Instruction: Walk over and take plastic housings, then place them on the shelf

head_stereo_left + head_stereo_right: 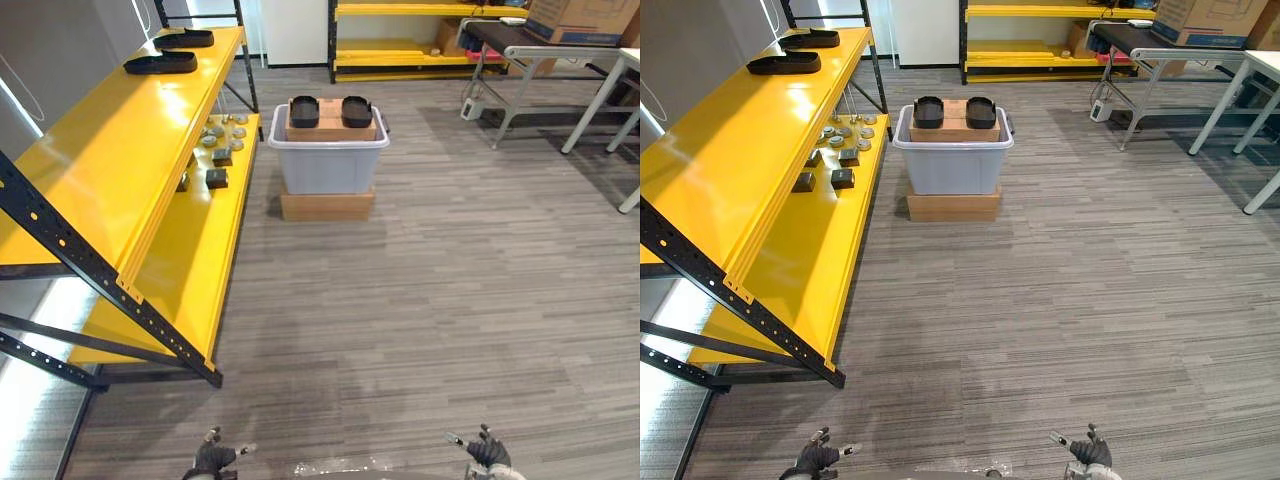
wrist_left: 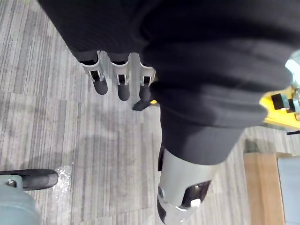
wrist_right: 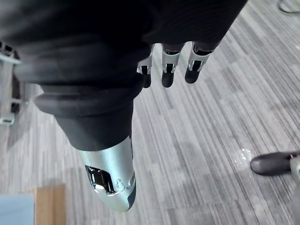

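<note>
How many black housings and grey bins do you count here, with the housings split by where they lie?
Grey bin: 1
Black housings on the yellow shelf: 2
Black housings on the box in that bin: 2
Total: 5

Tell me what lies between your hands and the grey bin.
Bare floor alone separates the left hand and right hand from the bin, as the left eye view shows.
</note>
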You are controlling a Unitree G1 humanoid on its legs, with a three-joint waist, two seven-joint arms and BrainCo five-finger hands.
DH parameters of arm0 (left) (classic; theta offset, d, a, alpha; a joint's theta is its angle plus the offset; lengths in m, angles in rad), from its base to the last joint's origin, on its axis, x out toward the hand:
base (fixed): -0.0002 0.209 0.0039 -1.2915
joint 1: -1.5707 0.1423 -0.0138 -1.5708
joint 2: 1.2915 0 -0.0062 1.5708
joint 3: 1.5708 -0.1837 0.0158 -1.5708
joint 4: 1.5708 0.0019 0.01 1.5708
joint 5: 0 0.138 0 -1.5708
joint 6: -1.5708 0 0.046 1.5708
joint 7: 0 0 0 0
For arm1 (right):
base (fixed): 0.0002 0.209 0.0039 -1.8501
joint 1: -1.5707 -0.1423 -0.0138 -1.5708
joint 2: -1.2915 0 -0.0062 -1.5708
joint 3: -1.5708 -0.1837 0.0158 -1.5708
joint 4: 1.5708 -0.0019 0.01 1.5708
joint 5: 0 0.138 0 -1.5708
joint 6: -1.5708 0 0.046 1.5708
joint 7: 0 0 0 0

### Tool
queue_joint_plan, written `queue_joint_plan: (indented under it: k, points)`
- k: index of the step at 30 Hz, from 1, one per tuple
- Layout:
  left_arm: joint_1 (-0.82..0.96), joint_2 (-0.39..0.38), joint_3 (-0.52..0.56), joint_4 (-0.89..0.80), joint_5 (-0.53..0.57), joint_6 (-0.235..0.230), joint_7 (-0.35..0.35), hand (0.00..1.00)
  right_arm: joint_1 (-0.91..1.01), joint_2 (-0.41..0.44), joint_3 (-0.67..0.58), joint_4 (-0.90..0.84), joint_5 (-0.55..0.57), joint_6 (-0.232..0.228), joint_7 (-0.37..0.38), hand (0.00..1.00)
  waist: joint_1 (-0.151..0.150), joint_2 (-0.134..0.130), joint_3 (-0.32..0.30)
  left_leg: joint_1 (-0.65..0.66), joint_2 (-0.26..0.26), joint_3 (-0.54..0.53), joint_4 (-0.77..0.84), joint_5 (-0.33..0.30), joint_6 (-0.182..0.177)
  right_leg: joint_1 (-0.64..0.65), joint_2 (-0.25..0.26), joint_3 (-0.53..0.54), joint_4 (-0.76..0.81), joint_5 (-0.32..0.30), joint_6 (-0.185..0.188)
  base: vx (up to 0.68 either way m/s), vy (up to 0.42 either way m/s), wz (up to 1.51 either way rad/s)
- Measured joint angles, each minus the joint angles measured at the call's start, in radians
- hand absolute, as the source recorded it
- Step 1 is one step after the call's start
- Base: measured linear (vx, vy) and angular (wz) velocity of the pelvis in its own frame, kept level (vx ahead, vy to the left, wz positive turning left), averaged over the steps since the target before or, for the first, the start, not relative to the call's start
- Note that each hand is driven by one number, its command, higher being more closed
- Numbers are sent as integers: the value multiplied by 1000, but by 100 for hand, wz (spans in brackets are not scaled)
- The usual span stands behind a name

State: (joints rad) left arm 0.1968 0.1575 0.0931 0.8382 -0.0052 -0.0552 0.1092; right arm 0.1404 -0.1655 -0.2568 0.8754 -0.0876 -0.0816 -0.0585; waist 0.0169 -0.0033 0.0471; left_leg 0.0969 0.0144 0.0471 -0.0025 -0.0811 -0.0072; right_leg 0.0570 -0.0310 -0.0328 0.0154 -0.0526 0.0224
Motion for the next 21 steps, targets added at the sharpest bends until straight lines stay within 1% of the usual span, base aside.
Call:
queue_joint_plan:
  k: [4,7,9,21]
  points:
    - [1,3,0,-31,19,-9,-5,0,-2,-13,17,-27,-41,-3,18,0,-2,6,19,4,1,-16,0,0,0,10,0,-18,0,-2,3,-16,-19,10]
    - [10,4,-1,-54,27,-10,-22,0,-2,-33,49,-38,-42,-5,22,0,-2,7,20,4,1,-16,0,1,-1,10,0,-19,0,-2,3,-12,-4,0]
    - [10,5,-1,-58,43,-10,-22,0,-3,-41,64,-38,-42,-5,23,0,-2,7,20,4,1,-16,-1,1,-1,10,0,-19,0,-2,3,-18,-5,0]
    - [18,16,-3,-139,56,-10,-22,0,4,-40,71,-78,-43,-7,25,0,-6,3,23,14,1,-12,-32,12,-6,7,0,-19,-10,-2,3,-3,-1,0]
